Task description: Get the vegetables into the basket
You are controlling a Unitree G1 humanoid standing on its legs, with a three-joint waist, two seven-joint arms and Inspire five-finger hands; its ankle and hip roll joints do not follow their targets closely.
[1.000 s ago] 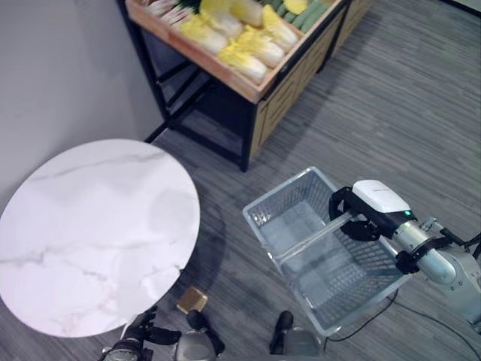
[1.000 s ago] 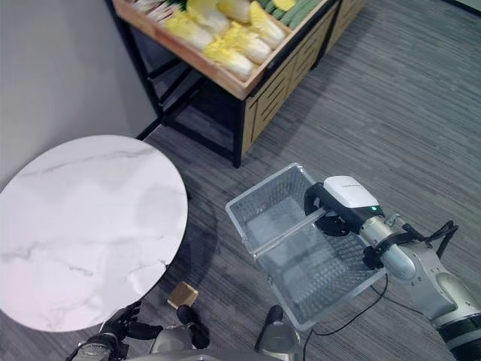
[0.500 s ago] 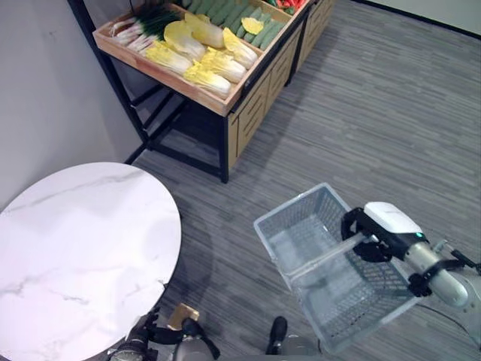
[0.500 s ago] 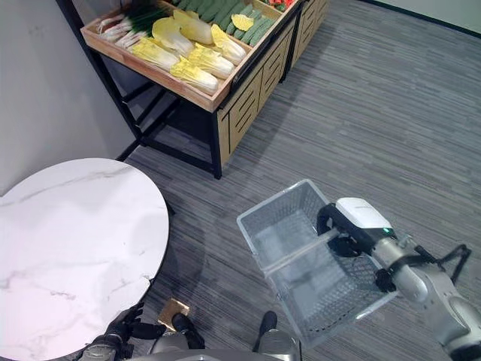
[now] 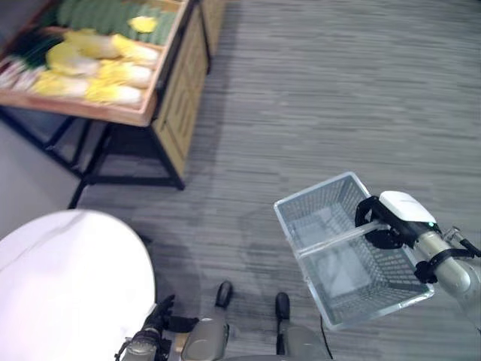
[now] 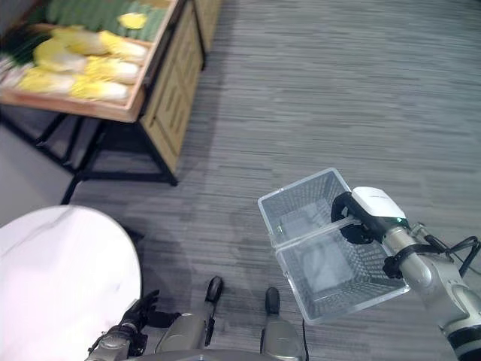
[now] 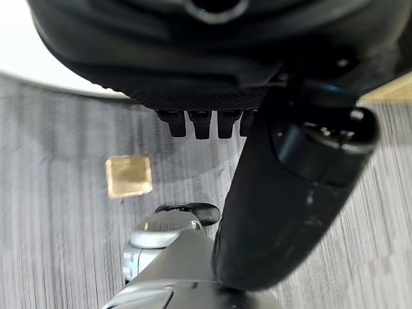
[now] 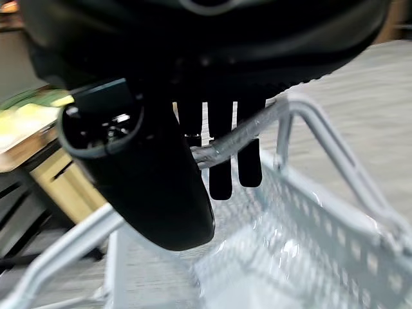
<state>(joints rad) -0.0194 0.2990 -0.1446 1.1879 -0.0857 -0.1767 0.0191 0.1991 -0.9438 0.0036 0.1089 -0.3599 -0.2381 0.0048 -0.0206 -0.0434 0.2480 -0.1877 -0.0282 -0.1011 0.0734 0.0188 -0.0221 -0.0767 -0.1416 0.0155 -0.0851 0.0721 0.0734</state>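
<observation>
The right hand [image 5: 383, 222] at about 4 o'clock has its fingers [image 8: 222, 154] curled round the handle [image 5: 331, 239] of the grey plastic basket [image 5: 353, 297], which hangs above the grey carpet [image 5: 316, 98]. The vegetables, yellow-white napa cabbages [image 5: 105, 71] and green cucumbers [image 5: 98, 15], lie in a wooden crate [image 5: 113, 118] on a black-legged stand at 10 o'clock, well apart from the basket. The left hand [image 5: 154, 325] shows at 7 o'clock beside the round white marble table [image 5: 68, 286], fingers relaxed and holding nothing.
</observation>
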